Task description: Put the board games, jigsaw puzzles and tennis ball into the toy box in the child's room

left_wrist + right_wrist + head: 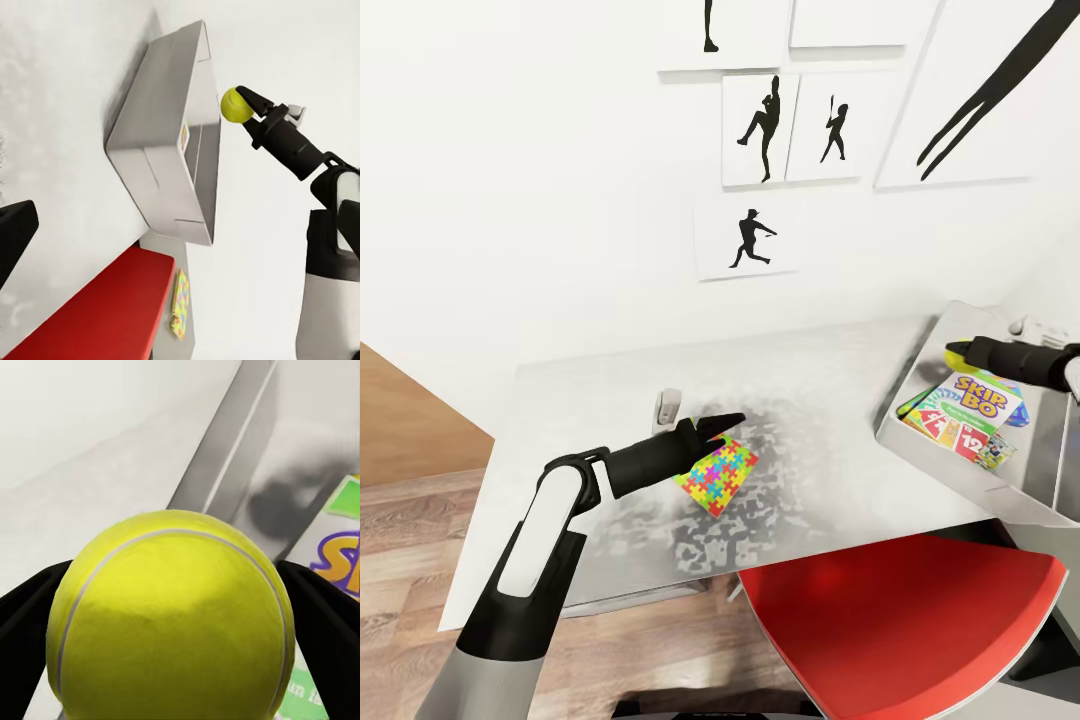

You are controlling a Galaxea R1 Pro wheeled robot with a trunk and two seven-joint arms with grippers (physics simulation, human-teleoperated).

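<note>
Our right gripper (957,350) is clamped on the tennis ball (958,350), holding it above the back left part of the toy box (920,372) at the right end of the counter (600,400); in the right wrist view the ball (172,619) sits squeezed between the two dark fingers (322,622), with the box wall just beyond it. Inside the box we see a Skip-Bo board game (970,405) lying flat, its yellow, green and red printing facing up. Our left gripper (728,420) hangs over the middle of the counter, its tip directly above a multicoloured jigsaw puzzle (718,474) lying on the pale grey top; we cannot tell how far its fingers are parted, nor whether they touch the puzzle. From the left wrist view the toy box (161,142) shows its flared grey walls, the right gripper (247,105) with the ball (236,105) at its rim. A red chair (900,620) stands at the counter's near edge; black silhouette sports pictures (760,130) hang on the white wall behind.
</note>
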